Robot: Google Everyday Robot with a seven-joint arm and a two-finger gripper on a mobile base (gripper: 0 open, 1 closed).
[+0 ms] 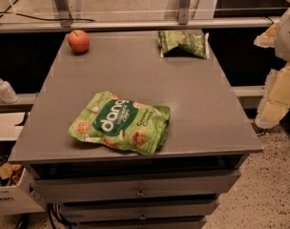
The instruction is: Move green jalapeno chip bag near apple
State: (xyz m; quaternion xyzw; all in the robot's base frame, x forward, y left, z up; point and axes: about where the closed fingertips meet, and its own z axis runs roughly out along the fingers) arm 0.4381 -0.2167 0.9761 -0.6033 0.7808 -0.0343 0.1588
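1. The gripper (274, 101) seems to be the pale, blocky shape at the right edge of the view. It is blurred and partly cut off, so I can't be sure of that. It hangs beyond the right side of the grey table (202, 104), above the speckled floor (274, 190).
2. I cannot tell whether the gripper is open or closed. It touches nothing on the table.
3. The green jalapeno chip bag (183, 43) lies to the gripper's left and farther back. It is a little crumpled and sits at the table's far edge, towards the right corner. Of the three things on the table it is the nearest to the gripper, yet clearly apart from it.
4. The apple (78, 41) stands upright with its stem up at the far left corner. It is the thing farthest from the gripper, across the whole width of the table. It is well apart from the green jalapeno chip bag, with bare table between them.
5. The large light-green bag (120, 123), printed "dang", lies flat to the gripper's left and a little nearer the front edge. It is apart from both the apple and the small bag.
6. Below the tabletop, lower than the gripper and to its left, are drawers (140, 191) with small handles.
7. Farthest from the gripper, past the table's left side, a pump bottle (4, 88) stands on a low ledge.
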